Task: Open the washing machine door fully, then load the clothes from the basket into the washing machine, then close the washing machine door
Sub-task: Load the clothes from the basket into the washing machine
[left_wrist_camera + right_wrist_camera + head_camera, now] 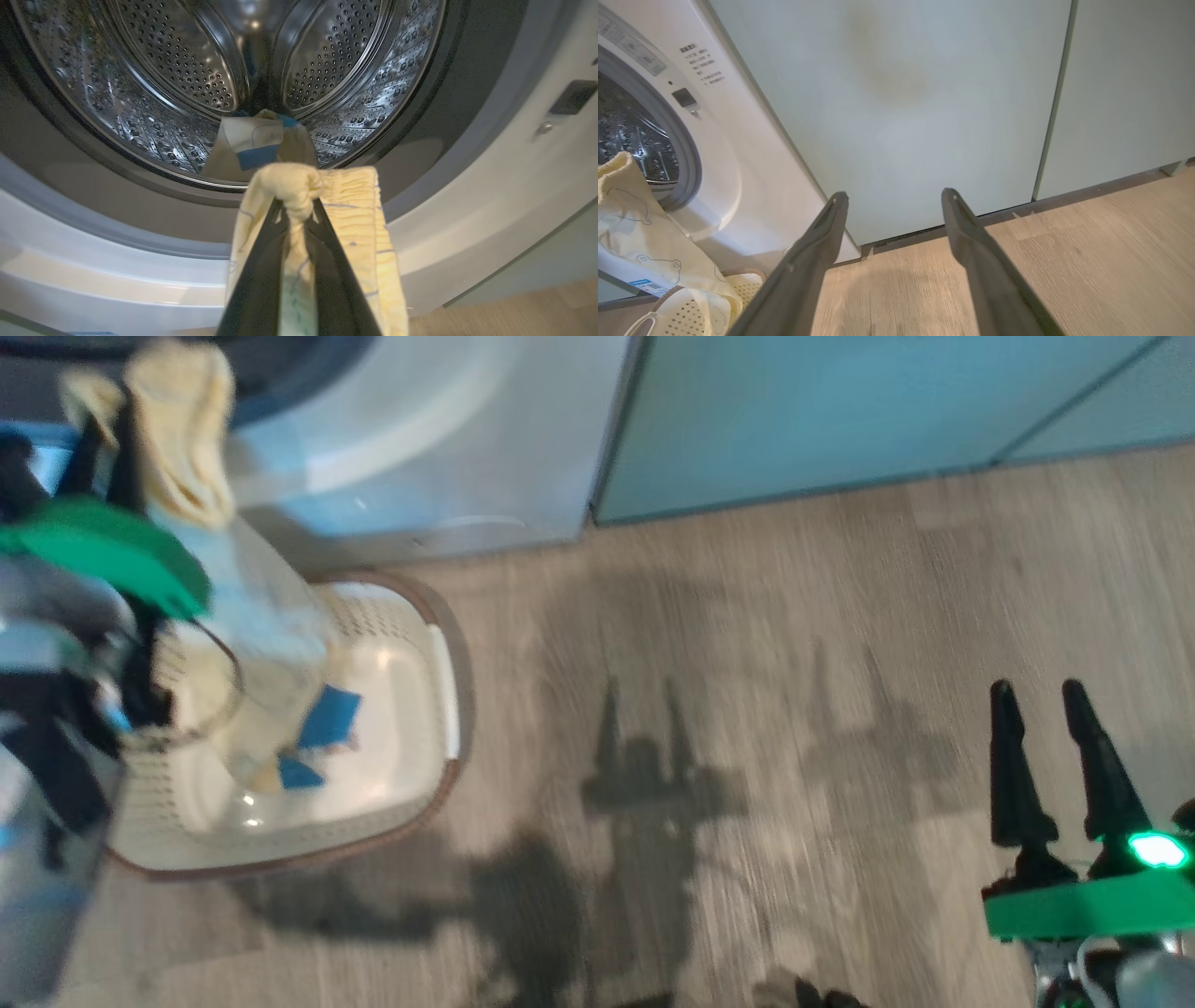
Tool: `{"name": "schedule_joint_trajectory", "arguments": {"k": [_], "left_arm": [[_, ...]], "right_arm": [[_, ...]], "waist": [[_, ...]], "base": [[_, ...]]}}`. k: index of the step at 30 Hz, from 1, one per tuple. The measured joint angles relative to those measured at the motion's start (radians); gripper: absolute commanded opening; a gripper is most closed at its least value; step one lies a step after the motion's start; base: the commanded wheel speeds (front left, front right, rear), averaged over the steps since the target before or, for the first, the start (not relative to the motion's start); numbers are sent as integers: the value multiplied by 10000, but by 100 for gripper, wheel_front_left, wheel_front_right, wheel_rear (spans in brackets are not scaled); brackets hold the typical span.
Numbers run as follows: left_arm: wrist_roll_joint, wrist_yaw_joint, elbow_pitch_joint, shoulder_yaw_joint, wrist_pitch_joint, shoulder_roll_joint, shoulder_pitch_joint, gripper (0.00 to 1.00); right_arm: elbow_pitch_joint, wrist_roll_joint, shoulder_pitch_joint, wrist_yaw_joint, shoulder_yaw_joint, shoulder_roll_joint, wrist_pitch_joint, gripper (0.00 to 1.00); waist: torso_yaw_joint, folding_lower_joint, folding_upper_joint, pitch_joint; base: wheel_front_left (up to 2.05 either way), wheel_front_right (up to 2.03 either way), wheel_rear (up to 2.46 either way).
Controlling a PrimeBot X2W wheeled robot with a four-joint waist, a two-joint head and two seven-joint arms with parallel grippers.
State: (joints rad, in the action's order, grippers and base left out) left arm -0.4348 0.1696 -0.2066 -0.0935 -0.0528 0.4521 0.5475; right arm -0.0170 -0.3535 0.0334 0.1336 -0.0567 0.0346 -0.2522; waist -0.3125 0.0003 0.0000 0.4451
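The left end effector [297, 205] pinches a cream-yellow garment [355, 219] before the drum mouth [140, 116] of the washing machine [472, 200], where one piece [254, 140] already lies. More clothes [327, 719] wait in the basket [467, 709]. The right end effector [1037, 689] hangs wide and empty. Loading looks partway done, with closing yet to come.

A: Any readable text?
B: None clear. The washer [752, 154] front carries a few small dark print lines [701, 63], too tiny to read.
A: Stickers?
B: Grey label strip [630, 46] near its top corner, illegible. Blue-white sticker [647, 287] low at left, with a code square, also unreadable. Can't make out a brand or number.
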Motion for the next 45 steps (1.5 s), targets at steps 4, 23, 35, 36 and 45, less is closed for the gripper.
{"name": "schedule_joint_trajectory", "arguments": {"k": [4, 23, 35, 36, 45], "left_arm": [[-134, -209, -198, 35, 1108, 633, 1099, 0], [-219, -1057, -1106, 173, 4573, 3095, 5795, 0], [366, -1419, -1722, -117, 3891, 3743, 8191, 0], [408, -1423, -1850, -146, 3737, 3730, 8383, 0], [1542, -1375, -2813, -656, 704, 3444, 10097, 0]], "right_arm": [[-111, -391, 260, 0, -23, 0, 0, 100], [-157, -1839, 1453, 0, -861, -8, 0, 100], [-96, -2211, 1619, 0, -1060, -13, 0, 100], [-102, -2213, 1612, 0, -1032, -13, 0, 100], [-267, -2272, 1553, 0, -819, -17, -2, 100]], "waist": [[-336, -1, 0, 710], [-1669, -2, -1, 3279], [-2435, -2, 0, 4062], [-2436, -3, 0, 4089], [-2401, -4, 0, 4376]], "base": [[0, 0, 0], [0, 0, 0], [0, 0, 0], [0, 0, 0], [0, 0, 0]]}}
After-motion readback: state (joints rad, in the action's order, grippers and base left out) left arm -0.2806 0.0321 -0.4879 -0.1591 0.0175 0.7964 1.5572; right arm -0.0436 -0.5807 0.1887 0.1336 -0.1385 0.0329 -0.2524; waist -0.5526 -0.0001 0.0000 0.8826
